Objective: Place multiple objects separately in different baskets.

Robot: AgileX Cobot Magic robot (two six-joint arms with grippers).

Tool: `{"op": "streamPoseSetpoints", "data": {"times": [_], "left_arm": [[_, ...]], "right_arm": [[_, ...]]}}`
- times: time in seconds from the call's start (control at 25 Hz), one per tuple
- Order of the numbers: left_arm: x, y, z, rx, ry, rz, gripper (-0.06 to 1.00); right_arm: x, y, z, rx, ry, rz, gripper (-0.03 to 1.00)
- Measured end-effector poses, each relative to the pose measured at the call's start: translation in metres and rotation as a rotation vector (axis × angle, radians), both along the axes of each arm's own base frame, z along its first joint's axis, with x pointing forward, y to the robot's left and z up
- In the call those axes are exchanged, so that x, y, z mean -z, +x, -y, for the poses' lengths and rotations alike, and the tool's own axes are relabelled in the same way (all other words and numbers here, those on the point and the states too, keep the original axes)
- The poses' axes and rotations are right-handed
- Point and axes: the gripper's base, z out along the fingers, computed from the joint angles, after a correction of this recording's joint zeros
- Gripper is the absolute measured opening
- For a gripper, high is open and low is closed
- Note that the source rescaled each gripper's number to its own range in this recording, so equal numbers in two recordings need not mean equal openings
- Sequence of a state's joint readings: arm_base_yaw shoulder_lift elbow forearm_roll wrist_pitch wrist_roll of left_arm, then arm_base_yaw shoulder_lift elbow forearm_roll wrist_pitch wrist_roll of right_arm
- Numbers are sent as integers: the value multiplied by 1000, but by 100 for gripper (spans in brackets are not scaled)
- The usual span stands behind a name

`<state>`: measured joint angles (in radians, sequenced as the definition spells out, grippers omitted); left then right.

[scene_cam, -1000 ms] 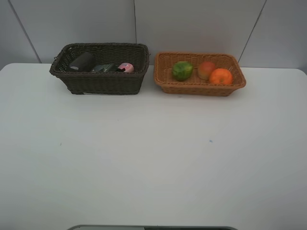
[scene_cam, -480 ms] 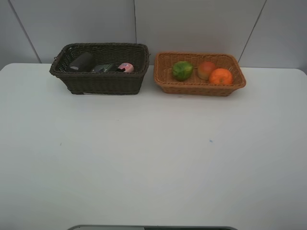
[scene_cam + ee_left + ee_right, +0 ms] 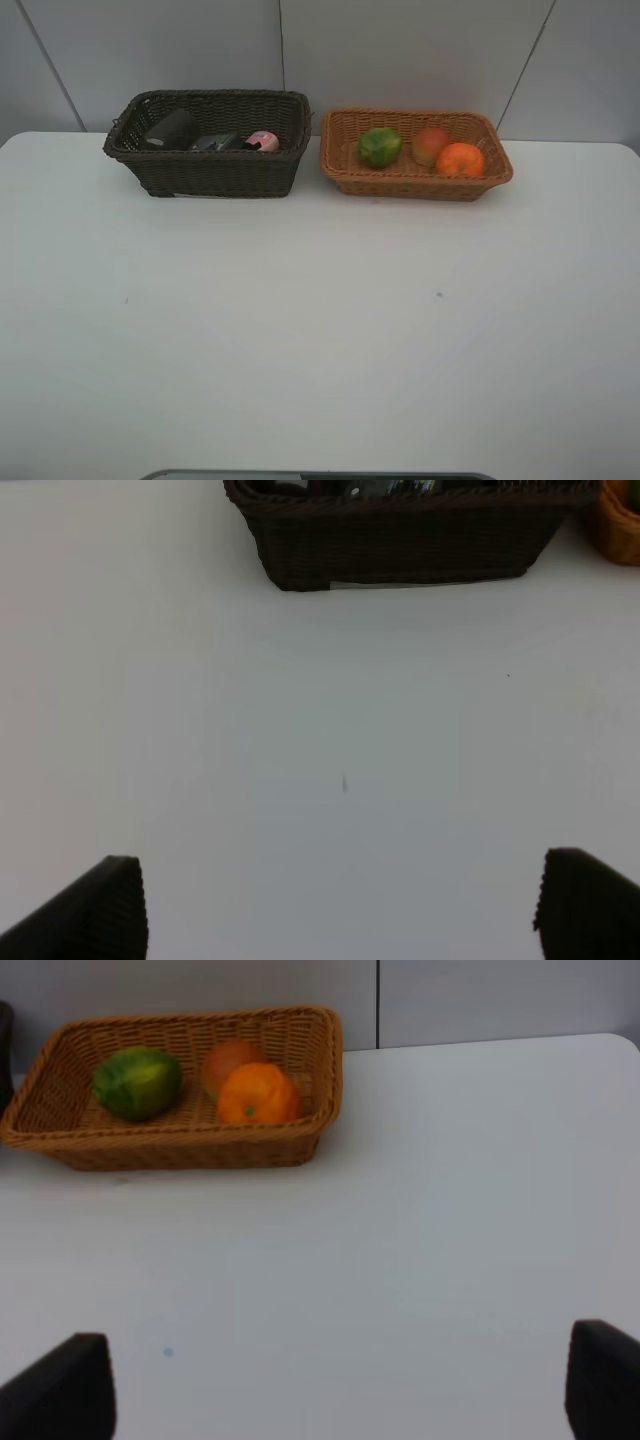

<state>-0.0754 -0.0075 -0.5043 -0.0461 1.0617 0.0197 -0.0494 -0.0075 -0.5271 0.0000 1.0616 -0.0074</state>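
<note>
Two baskets (image 3: pixel 210 170) (image 3: pixel 415 180) sit by the wall (image 3: pixel 400 50) on a white table (image 3: pixel 320 330), both claws (image 3: pixel 340 910) (image 3: pixel 340 1380) spread wide

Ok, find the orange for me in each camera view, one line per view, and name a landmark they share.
Exterior high: the orange lies at the right end of the orange-tan basket, beside the peach-like fruit.
Left wrist: not in it; only a sliver of that basket shows at the edge.
Right wrist: the orange sits in the basket, in front of the peach-like fruit.
Shared landmark: the orange-tan basket.
</note>
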Motion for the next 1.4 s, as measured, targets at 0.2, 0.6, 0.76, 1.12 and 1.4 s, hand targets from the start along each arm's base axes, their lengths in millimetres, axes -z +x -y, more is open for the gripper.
{"op": "streamPoseSetpoints", "data": {"times": [0.2, 0.6, 0.76, 1.12, 1.4], "left_arm": [[0, 0, 0, 0, 0, 0, 97], [0, 0, 0, 0, 0, 0, 97], [0, 0, 0, 0, 0, 0, 97], [0, 0, 0, 0, 0, 0, 97], [0, 0, 0, 0, 0, 0, 97]], "right_arm": [[0, 0, 0, 0, -1, 0, 100], [0, 0, 0, 0, -1, 0, 100], [0, 0, 0, 0, -1, 0, 100], [0, 0, 0, 0, -1, 0, 100], [0, 0, 0, 0, -1, 0, 100]]}}
